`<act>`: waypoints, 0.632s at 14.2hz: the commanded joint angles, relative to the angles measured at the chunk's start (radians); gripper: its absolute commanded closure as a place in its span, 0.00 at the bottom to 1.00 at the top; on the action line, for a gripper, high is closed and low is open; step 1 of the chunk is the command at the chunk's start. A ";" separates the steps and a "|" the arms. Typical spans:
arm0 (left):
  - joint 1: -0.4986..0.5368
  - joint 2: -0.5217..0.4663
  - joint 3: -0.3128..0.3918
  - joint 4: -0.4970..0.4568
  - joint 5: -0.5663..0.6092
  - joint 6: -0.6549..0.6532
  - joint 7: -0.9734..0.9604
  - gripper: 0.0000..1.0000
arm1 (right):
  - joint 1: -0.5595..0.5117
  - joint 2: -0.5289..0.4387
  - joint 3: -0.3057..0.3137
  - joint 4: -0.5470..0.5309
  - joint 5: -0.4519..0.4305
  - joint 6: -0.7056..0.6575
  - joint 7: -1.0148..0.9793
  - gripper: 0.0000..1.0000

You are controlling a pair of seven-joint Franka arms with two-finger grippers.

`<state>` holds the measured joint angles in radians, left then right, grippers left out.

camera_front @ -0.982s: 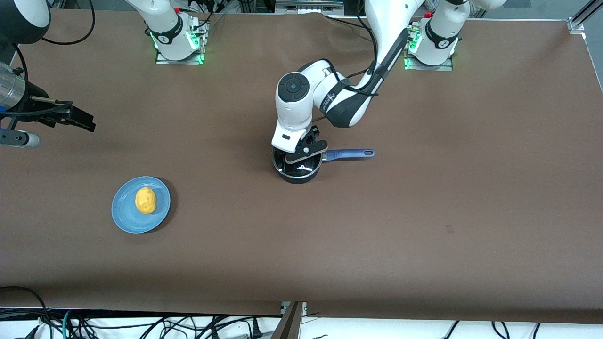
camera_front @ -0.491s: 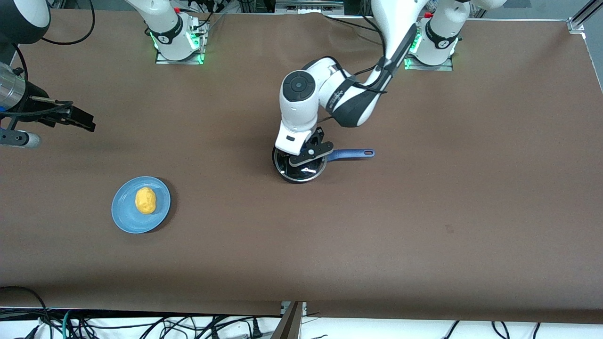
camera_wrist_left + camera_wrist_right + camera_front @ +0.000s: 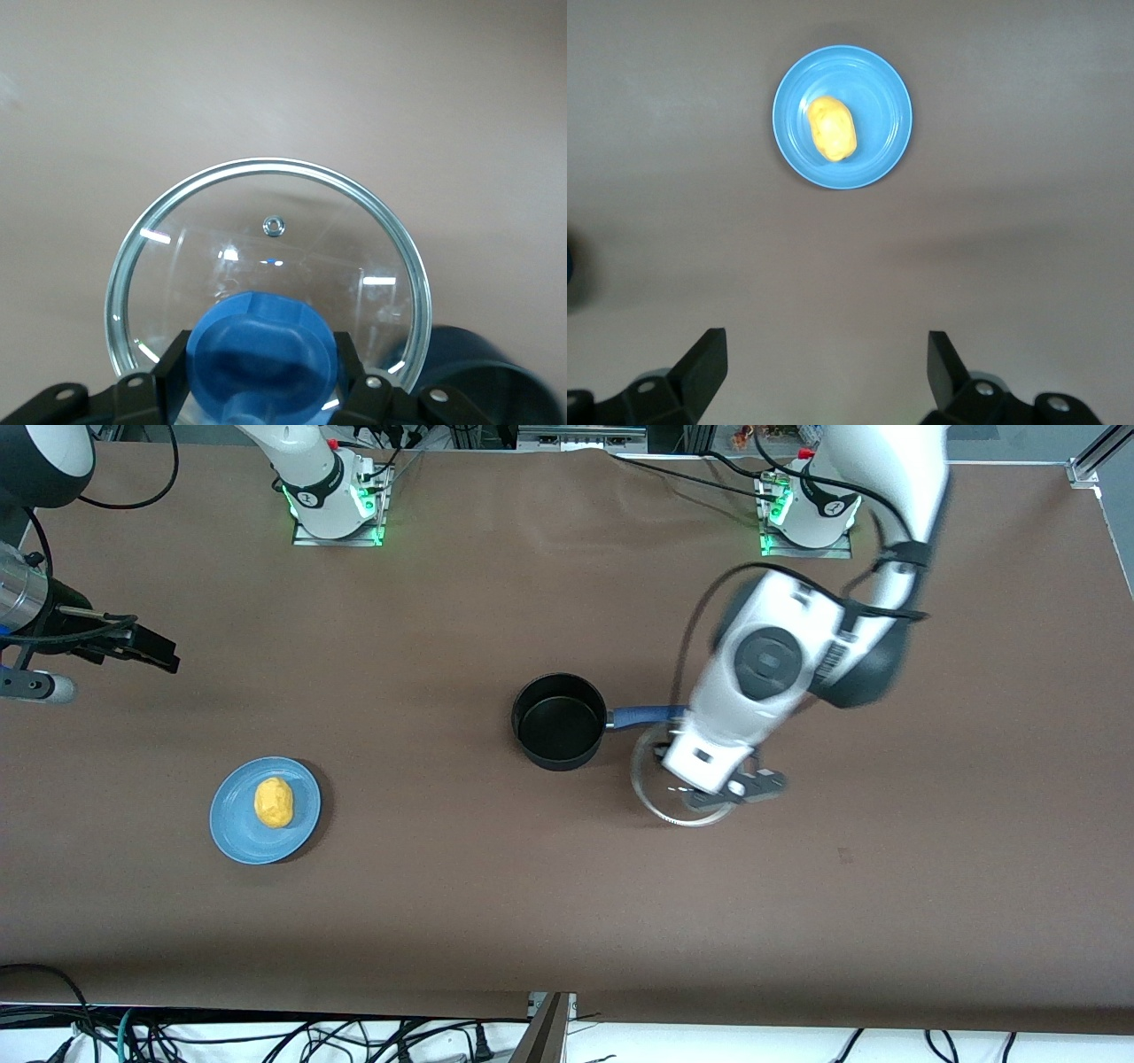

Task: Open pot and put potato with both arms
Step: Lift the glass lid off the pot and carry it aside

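Note:
The black pot [image 3: 560, 724] stands open mid-table, its blue handle [image 3: 642, 715] pointing toward the left arm's end. My left gripper [image 3: 719, 790] is shut on the blue knob [image 3: 264, 347] of the glass lid [image 3: 651, 797] and holds it in the air over the table beside the handle. In the left wrist view the lid [image 3: 266, 239] hangs flat and the pot [image 3: 483, 376] shows at the corner. The yellow potato [image 3: 274, 802] lies on a blue plate [image 3: 239, 833]. My right gripper [image 3: 166, 659] waits open and empty, high over the right arm's end; its view shows the potato [image 3: 832, 129] below.
The blue plate [image 3: 881, 97] sits near the right arm's end, nearer the front camera than the pot. The arm bases [image 3: 332, 496] stand along the table's back edge. Cables hang along the table's front edge.
My left gripper has lifted the lid off the pot and carried it toward the left arm's end, past the handle. The pot now stands open. The right arm has not moved.

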<state>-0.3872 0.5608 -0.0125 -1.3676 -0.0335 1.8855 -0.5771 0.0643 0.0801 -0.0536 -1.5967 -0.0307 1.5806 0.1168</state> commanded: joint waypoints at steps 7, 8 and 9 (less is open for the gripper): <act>0.277 -0.055 0.144 -0.278 -0.045 0.137 0.663 0.35 | -0.006 -0.023 0.005 -0.019 0.002 -0.010 0.007 0.00; 0.292 -0.064 0.157 -0.338 -0.061 0.193 0.695 0.35 | -0.006 -0.023 0.005 -0.020 0.002 -0.011 0.006 0.00; 0.301 -0.081 0.163 -0.405 -0.081 0.251 0.709 0.35 | -0.004 -0.022 0.005 -0.020 0.000 -0.014 0.009 0.00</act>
<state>-0.0938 0.5551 0.1399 -1.6174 -0.0716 2.0386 0.0720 0.0642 0.0801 -0.0539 -1.5968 -0.0307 1.5769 0.1168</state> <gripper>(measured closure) 0.330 0.000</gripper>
